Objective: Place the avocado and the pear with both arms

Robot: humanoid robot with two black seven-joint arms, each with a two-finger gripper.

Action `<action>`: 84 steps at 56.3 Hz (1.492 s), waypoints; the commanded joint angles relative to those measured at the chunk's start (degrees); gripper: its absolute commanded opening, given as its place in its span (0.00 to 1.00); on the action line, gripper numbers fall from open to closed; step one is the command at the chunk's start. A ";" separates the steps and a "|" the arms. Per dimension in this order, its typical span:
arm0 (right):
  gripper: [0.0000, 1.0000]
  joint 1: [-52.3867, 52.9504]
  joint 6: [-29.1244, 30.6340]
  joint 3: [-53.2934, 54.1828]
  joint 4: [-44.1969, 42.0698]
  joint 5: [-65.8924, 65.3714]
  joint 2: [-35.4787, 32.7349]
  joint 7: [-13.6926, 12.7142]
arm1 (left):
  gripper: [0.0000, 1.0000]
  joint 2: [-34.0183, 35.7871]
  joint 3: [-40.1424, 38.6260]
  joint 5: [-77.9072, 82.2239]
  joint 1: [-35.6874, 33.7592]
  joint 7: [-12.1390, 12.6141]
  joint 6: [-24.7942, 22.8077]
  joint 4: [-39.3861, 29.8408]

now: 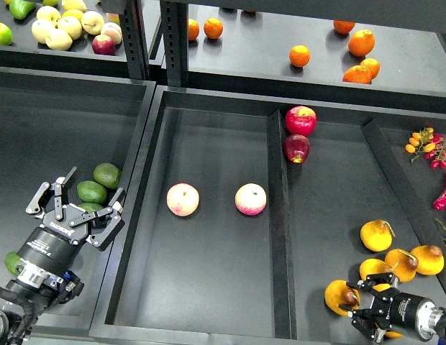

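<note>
Four green avocados lie in the left bin: one (106, 175) at the back, a darker one (91, 191) in front of it, one (96, 207) partly hidden under my left gripper (80, 201), and one to the left of it. That gripper is open and empty, its fingers spread just over them. My right gripper (361, 305) is shut on an orange-yellow pear (339, 297) with a reddish-brown blotch, low in the right compartment near the front edge. Other pears lie beside it: one (377, 235) further back, three (401, 264) (428, 259) to the right, and one partly hidden under my right gripper.
Two pale pink-yellow fruits (183, 199) (250, 199) lie in the middle compartment. Two red apples (300, 120) (296, 148) sit at the back of the right compartment. A divider wall (279, 237) separates the two. Oranges (299, 55) and pale apples (57, 29) are on the back shelves.
</note>
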 commanded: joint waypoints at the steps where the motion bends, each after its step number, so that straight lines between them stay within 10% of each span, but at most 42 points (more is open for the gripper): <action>1: 0.47 0.12 -0.47 0.06 -0.95 -0.32 0.32 0.00 | 0.99 0.00 0.00 0.27 0.03 0.00 0.00 0.17; 11: 0.63 0.12 -0.82 0.07 -1.04 -0.32 0.40 0.00 | 0.99 0.00 0.09 0.35 -0.05 0.00 0.00 0.17; 20: 0.97 0.12 -5.12 0.15 -0.51 -0.06 0.32 0.00 | 0.99 0.00 0.27 0.35 -0.05 0.00 0.00 0.35; 53: 0.99 5.30 -6.35 11.49 1.07 1.17 4.09 0.00 | 0.99 0.00 -0.09 1.15 0.03 0.00 0.00 0.09; 84: 0.99 12.07 -13.65 38.11 4.94 4.86 35.37 0.00 | 0.99 0.00 0.35 3.43 1.44 0.00 0.00 -0.18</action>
